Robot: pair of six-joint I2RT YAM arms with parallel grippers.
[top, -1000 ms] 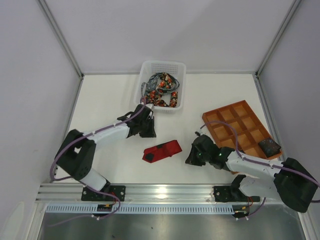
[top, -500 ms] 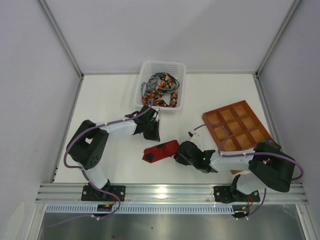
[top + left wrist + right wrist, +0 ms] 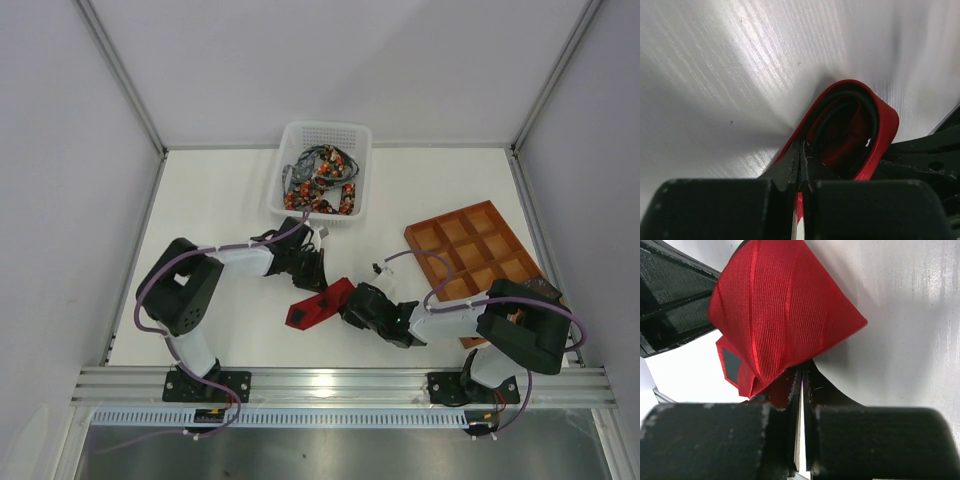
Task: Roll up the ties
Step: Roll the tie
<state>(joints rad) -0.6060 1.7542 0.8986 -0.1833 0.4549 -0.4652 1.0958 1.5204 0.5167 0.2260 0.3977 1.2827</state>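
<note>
A plain deep red tie (image 3: pixel 315 308), partly rolled into a loop, lies on the white table between my two grippers. My left gripper (image 3: pixel 318 278) is shut, and its tips touch the far edge of the tie. In the left wrist view the shut tips (image 3: pixel 802 150) press against the tie's red loop (image 3: pixel 882 135). My right gripper (image 3: pixel 350 303) is shut at the tie's right end. In the right wrist view its tips (image 3: pixel 802 372) sit under the folded red fabric (image 3: pixel 780 305). Several dark floral-dotted ties (image 3: pixel 322 180) lie tangled in the basket.
A white perforated basket (image 3: pixel 325 128) stands at the back centre. An orange-brown gridded tray (image 3: pixel 480 250) lies to the right, its near corner partly covered by my right arm. Grey walls close in the table on three sides.
Both grippers have moved in toward the red tie, the left from the far side and the right from the right. The tie has shifted a little and now sits between their tips.
</note>
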